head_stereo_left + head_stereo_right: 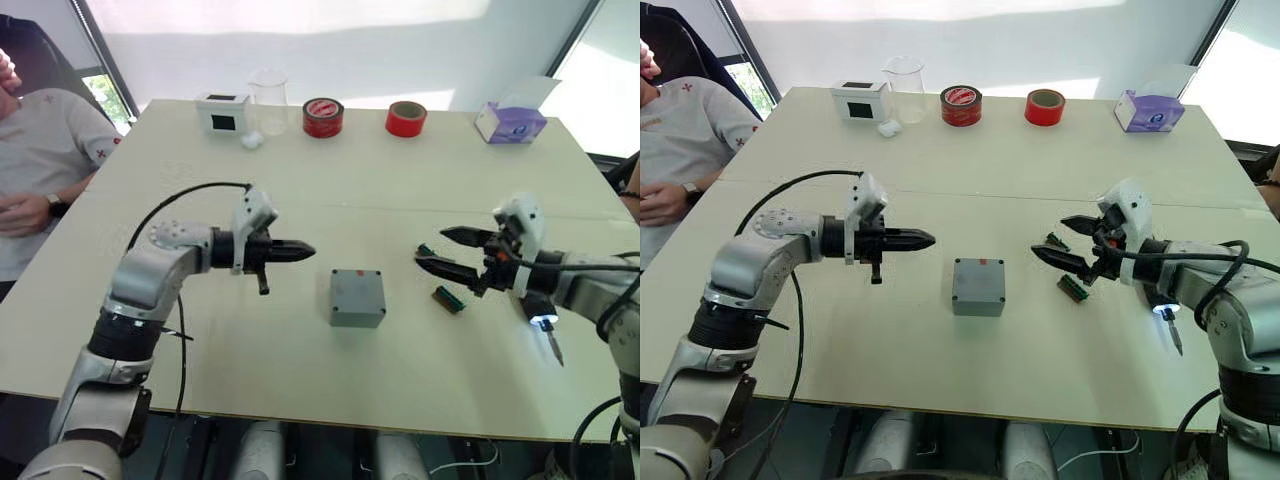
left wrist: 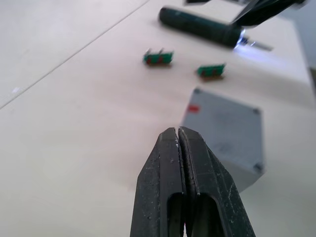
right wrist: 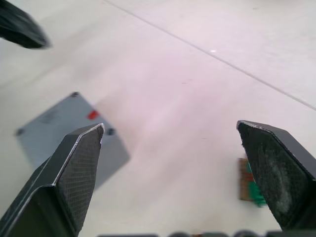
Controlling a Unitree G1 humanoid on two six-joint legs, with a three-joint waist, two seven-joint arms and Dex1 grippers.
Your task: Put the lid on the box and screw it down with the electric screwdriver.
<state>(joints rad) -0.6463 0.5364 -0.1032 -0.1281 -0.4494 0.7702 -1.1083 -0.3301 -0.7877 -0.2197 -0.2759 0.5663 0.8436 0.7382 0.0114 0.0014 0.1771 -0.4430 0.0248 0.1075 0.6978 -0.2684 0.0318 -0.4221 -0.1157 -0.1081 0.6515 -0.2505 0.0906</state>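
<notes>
The grey box (image 1: 357,297) sits near the middle of the pale surface (image 1: 300,390), between the two arms, with its lid (image 2: 228,124) already lying on top, four corner screw spots showing and a small red mark near one edge of the top face.

The left gripper (image 1: 305,250) hovers just to the left of the box, not touching it, its two black fingers (image 2: 170,163) pressed tightly together and empty, pointing across the surface toward the box.

On the other side, the right gripper (image 1: 437,249) hangs with its fingers (image 3: 81,148) spread wide apart and holding nothing, aimed back toward the box and well clear of it.

The electric screwdriver (image 2: 200,25) lies on the surface by the right arm, its tip light (image 1: 541,322) glowing bluish-white and the thin metal bit (image 1: 555,349) sticking out past it. Two little green connector pieces (image 2: 159,57) rest on the surface between the box and the right gripper, one of them just beneath that gripper's fingers.

Along the far edge stand a white box with a black screen (image 1: 223,112), a clear beaker (image 1: 268,101), two rolls of red tape (image 1: 323,117), and a purple tissue box (image 1: 510,122). A person (image 1: 35,160) in a light shirt sits at the left end of the surface.
</notes>
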